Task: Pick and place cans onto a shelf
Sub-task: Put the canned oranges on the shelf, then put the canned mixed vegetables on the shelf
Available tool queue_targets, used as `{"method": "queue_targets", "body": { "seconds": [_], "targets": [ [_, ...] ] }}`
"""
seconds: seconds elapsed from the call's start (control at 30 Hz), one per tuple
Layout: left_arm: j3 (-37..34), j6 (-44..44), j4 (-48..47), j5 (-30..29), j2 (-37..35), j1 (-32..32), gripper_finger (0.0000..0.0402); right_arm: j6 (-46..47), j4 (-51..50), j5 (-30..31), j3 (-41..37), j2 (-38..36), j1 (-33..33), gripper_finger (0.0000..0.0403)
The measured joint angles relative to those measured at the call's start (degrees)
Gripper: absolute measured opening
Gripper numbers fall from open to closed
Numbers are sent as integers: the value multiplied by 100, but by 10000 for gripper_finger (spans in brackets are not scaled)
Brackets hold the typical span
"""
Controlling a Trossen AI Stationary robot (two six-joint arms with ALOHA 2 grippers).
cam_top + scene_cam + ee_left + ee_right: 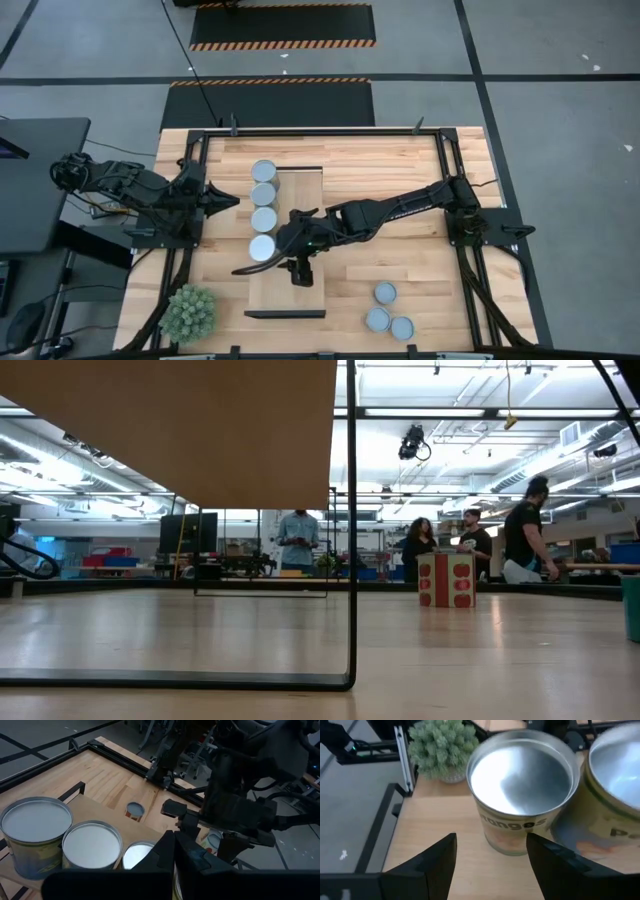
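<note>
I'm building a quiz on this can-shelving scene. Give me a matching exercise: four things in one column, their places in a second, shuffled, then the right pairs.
Things:
1. Row of four silvery-topped metal cans
2. Cluster of three pale blue-grey-topped cans
3. Spiky green plant
4. Right arm's dark two-finger pincer

Places:
A. At the table's corner, beside the left arm's frame
B. On the tabletop, off the shelf, on the right arm's side
C. Over the light wooden shelf, open, next to the last can in the row
D. Lined up along the shelf's edge nearest the left arm

Pairs: 1-D, 2-B, 3-A, 4-C
</note>
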Motion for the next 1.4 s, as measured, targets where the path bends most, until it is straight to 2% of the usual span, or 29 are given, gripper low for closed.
{"method": "queue_targets", "body": {
  "seconds": [0.13,0.4,0.63,0.9,1.0,1.23,1.4],
  "targets": [
    [0,-13,1,-2,0,0,16,-42,-252,99,2,-2,-25,247],
    [0,-46,1,-2,0,0,16,-138,-1037,920,2,-35,-171,247],
    [0,-29,-2,-4,-1,1,16,-387,-2439,938,7,-387,-414,247],
    [0,143,-27,-292,-2,0,18,-582,-3095,975,-75,-878,-670,247],
    [0,99,-58,-306,-1,0,29,-623,-2896,1205,-583,-1164,-651,247],
    [0,102,-28,-364,-2,0,74,-358,-1648,1209,-2714,-2223,-610,247],
    [0,108,-15,-816,0,0,93,-136,-1206,1194,-3799,-2893,-684,252]
  ]
}}
